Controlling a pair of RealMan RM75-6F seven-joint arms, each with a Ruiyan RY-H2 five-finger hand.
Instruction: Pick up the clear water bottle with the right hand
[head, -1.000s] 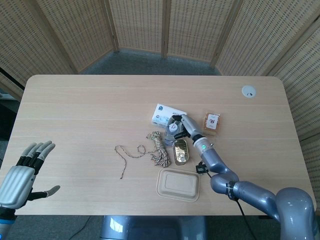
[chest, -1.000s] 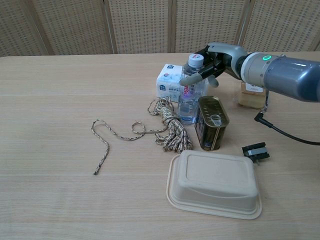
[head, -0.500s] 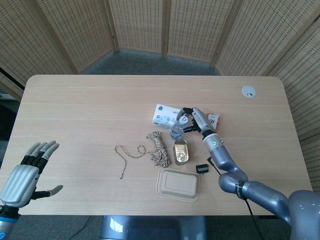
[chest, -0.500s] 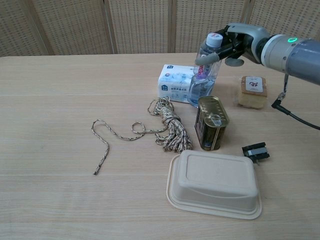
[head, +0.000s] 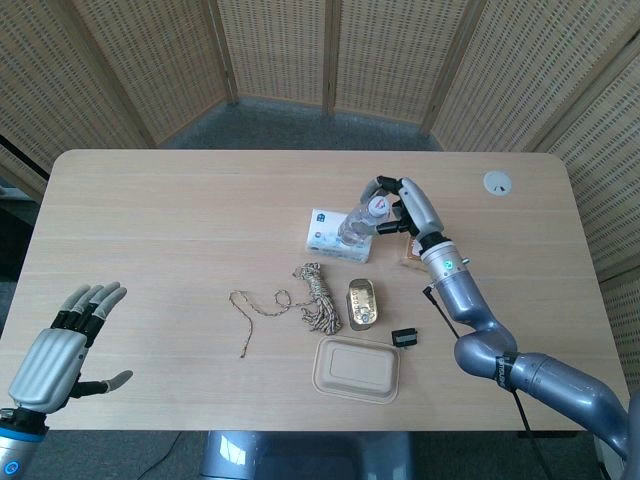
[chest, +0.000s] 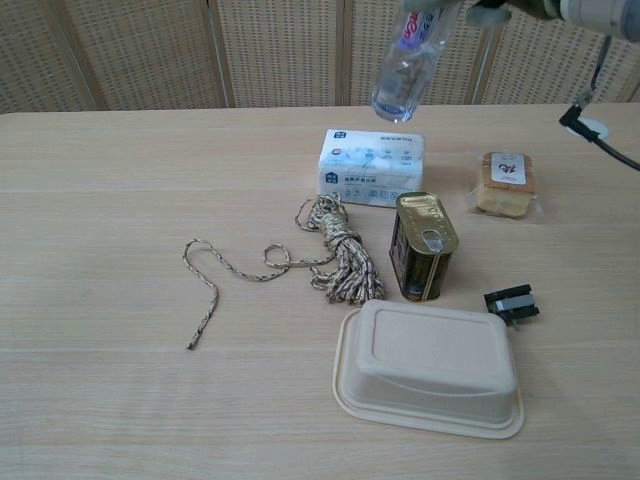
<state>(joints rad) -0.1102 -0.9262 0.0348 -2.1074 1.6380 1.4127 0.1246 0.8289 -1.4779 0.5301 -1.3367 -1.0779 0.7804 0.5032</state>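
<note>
My right hand (head: 400, 205) grips the clear water bottle (head: 359, 224) near its cap and holds it in the air, tilted, above the white tissue pack (head: 331, 234). In the chest view the clear water bottle (chest: 406, 65) hangs at the top edge, bottom end pointing down-left, with only a bit of the right hand (chest: 490, 12) showing. My left hand (head: 62, 341) is at the near left corner of the table, fingers spread and holding nothing.
On the table (head: 160, 220) lie a coiled rope (chest: 335, 257), a gold tin can (chest: 422, 245), a beige lidded container (chest: 430, 366), a small black clip (chest: 511, 303), a wrapped cake (chest: 505, 184) and the tissue pack (chest: 368, 168). A white disc (head: 497, 181) sits far right.
The right hand has lifted the bottle off the table, from beside the tin can up and back over the tissue pack. The left hand has drifted slightly.
</note>
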